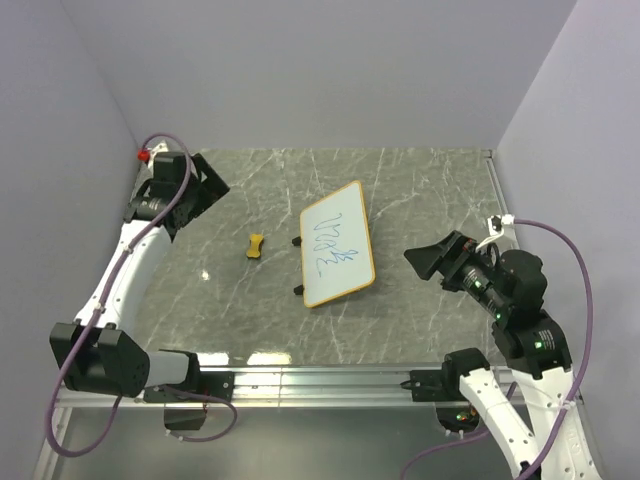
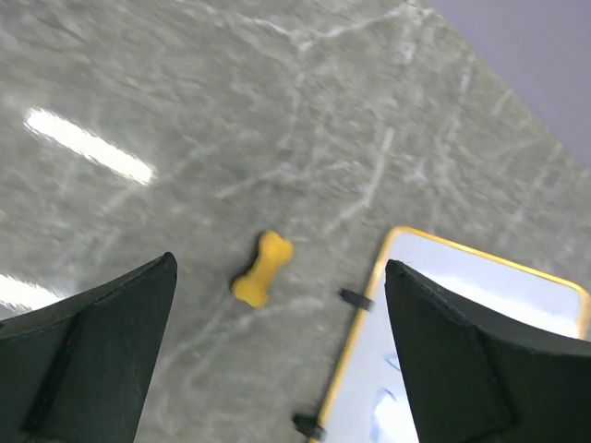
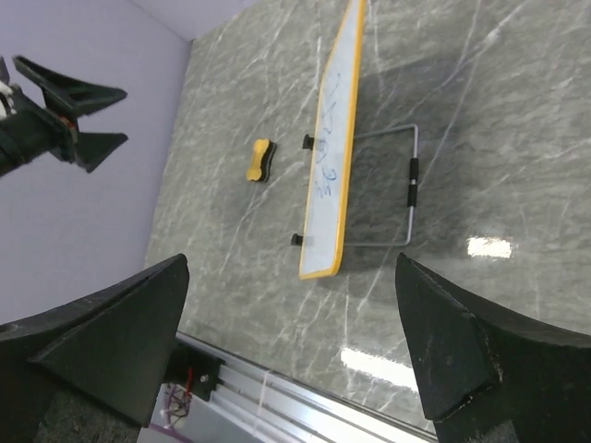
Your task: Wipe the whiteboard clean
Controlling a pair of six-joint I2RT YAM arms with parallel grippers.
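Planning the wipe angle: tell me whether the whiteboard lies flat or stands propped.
Propped at a tilt: the whiteboard rests on its black feet, with a wire stand behind it.

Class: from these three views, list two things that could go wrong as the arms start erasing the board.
1. The yellow-framed white rectangular whiteboard leans on a thin wire stand; wiping pressure could tip or slide it.
2. The small yellow bone-shaped eraser lies flat on the grey marble-patterned table, so the open left gripper might nudge it away rather than grip it.
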